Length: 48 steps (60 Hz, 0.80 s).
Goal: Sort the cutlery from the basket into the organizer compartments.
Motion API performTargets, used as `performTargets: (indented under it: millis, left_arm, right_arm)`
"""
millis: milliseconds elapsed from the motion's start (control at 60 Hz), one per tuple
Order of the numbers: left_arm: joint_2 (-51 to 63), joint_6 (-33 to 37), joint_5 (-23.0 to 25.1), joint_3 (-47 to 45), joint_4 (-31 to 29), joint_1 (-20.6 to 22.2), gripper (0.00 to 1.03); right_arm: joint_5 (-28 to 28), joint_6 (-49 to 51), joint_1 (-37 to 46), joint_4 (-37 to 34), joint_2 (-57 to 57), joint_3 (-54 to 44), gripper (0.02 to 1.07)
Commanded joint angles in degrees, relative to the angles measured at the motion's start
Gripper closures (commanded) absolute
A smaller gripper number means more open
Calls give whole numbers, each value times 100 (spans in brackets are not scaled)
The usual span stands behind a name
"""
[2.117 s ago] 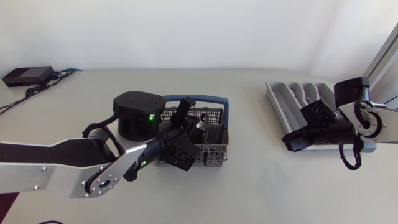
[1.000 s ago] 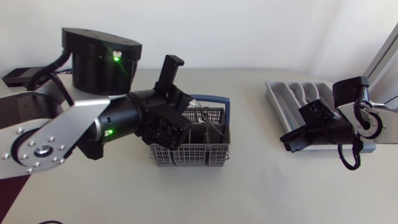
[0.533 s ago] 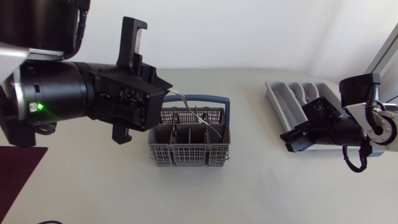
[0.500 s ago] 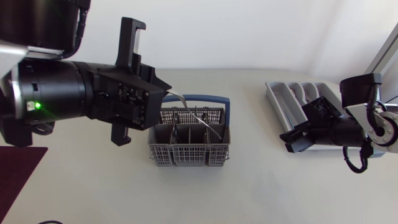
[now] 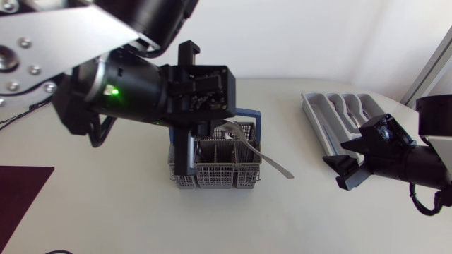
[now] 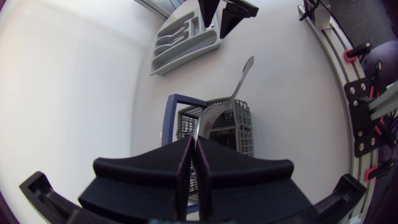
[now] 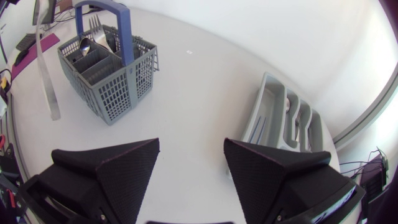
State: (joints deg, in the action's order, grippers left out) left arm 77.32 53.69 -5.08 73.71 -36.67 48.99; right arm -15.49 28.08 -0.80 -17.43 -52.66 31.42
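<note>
My left gripper (image 5: 217, 124) hangs above the grey cutlery basket (image 5: 212, 176) and is shut on a silver piece of cutlery (image 5: 265, 155) at its wider end. The handle slants out past the basket's right side; in the left wrist view the cutlery (image 6: 227, 96) points away from the closed fingers (image 6: 214, 155) over the basket (image 6: 244, 124). My right gripper (image 5: 349, 167) is open and empty, low between basket and grey organizer (image 5: 308, 106). The right wrist view shows its gripper (image 7: 189, 165), the basket (image 7: 124, 87) with more cutlery, the hanging piece (image 7: 46, 68) and the organizer (image 7: 261, 112).
The basket has a blue handle (image 5: 251, 116). A dark red mat (image 5: 21, 187) lies at the table's front left corner. Bare tabletop (image 5: 296, 212) stretches between the basket and the organizer.
My left arm has risen over the basket, carrying the cutlery clear of it. My right gripper has drawn back from the organizer toward the table's front right.
</note>
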Motion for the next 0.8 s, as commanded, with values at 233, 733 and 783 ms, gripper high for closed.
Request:
performTargets:
  millis: [233, 733, 783]
  left_arm:
    - [1233, -1634, 420, 1075, -552, 5, 100]
    - [2657, -3172, 1457, 2842, -1994, -223, 100]
    - [2771, -3233, 1572, 2982, -2152, -241, 100]
  right_arm:
    - [-165, 321, -553, -322, 1513, -514, 31]
    - [177, 462, -2021, -366, 2410, -655, 31]
    - [406, 471, -2258, -314, 2348, -646, 31]
